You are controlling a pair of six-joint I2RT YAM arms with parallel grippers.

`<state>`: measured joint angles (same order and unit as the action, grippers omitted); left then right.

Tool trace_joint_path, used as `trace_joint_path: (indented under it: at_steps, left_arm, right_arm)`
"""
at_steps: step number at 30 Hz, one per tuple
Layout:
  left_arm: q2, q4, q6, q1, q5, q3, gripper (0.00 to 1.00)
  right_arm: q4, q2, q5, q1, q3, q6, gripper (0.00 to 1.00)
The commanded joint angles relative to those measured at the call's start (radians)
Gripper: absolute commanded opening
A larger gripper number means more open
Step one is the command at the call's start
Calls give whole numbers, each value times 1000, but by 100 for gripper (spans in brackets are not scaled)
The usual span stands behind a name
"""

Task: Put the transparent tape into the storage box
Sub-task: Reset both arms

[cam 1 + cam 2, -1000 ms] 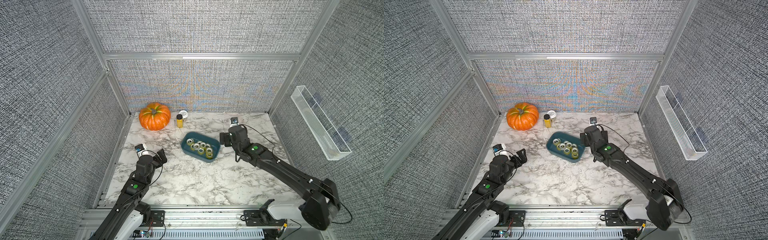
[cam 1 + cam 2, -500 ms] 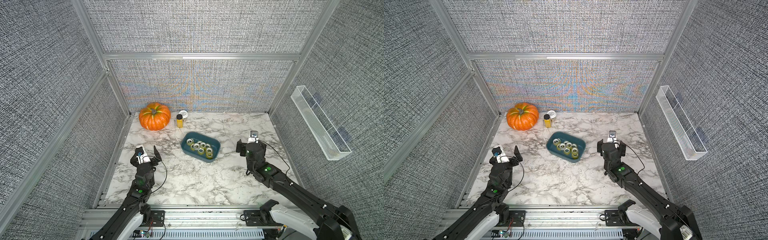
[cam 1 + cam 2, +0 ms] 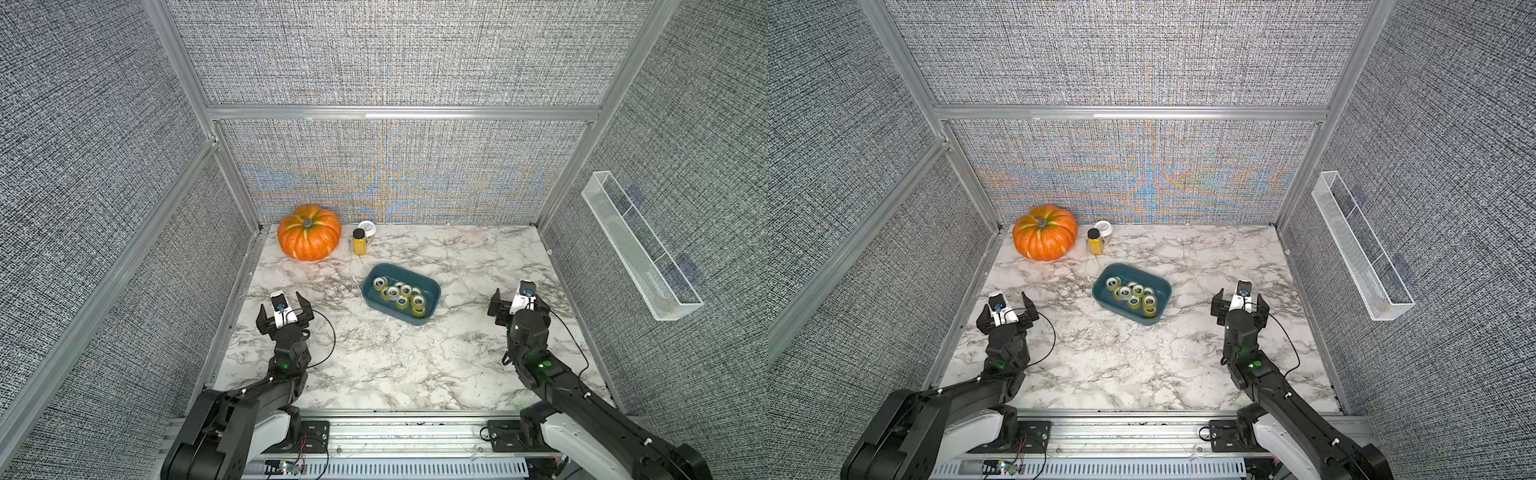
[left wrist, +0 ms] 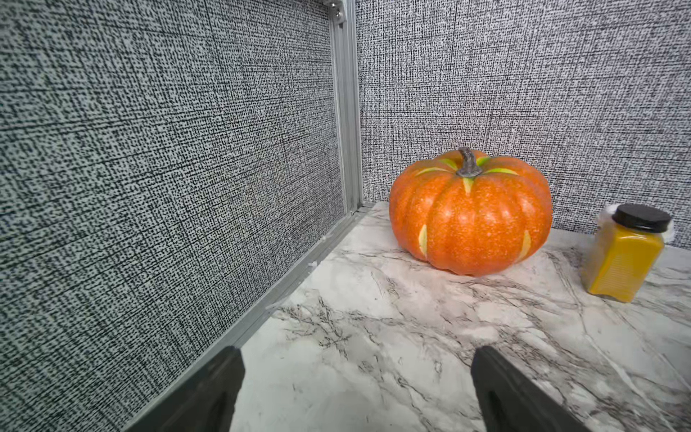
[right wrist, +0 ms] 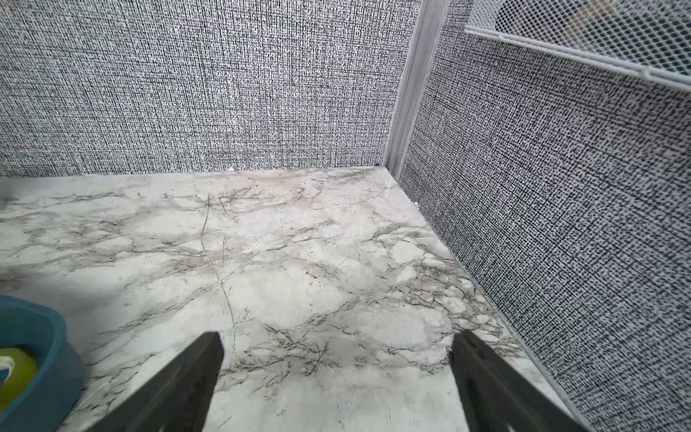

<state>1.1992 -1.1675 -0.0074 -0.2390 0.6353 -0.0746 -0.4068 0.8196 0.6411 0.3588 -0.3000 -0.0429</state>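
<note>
Since a second ago your right arm has pulled back from the storage box [image 3: 428, 289] to the near right of the tabletop [image 3: 395, 361], and your left arm has drawn in at the near left. Neither carries anything.

The right gripper [image 3: 518, 301] stands with its jaws released wide. Its wrist view shows only bare marble between them, with a corner of the box and one yellowish roll at the frame's edge. The left gripper [image 3: 282, 305] is also spread and empty, facing the pumpkin [image 4: 471, 220] and the yellow spice jar [image 4: 624, 258] at the far left.

The transparent tape [image 3: 401, 296] lies inside the box as a cluster of rolls, mostly flat on their sides and touching one another, across the box's middle. The box sits mid-tabletop, turned at an angle, well apart from both grippers.

You appear to have parked the arms at their own sides so that nothing hangs over the box and the top views see into it freely. No roll shows loose on the tabletop in either top view, so I judge the task done or nearly so. The white wire basket on the right wall plays no part.
</note>
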Motion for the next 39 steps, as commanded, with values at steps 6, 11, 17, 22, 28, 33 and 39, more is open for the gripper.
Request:
trace_joint_path:
  at_steps: [6, 11, 17, 22, 28, 33, 39]
  left_arm:
    - [213, -298, 61, 25, -54, -22, 99]
    - [296, -392, 83, 26, -90, -17, 99]
    - [275, -302, 95, 46, -208, -41, 100]
    - [271, -184, 67, 120, -391, -88, 99]
    - [312, -77, 35, 173, -476, -156, 96]
    - [330, -65, 3, 182, -426, -178, 99]
    - [327, -55, 0, 185, -422, -180, 99]
  right_arm:
    - [-81, -29, -59, -14, 30, 21, 99]
    - [-114, -45, -98, -20, 49, 34, 99]
    - [-146, -38, -154, -23, 63, 58, 99]
    - [-172, -27, -170, -30, 64, 72, 99]
    - [-290, 49, -173, -63, 79, 106, 99]
    - [-446, 207, -241, -134, 94, 112, 99]
    - [-618, 392, -278, -184, 93, 131, 99]
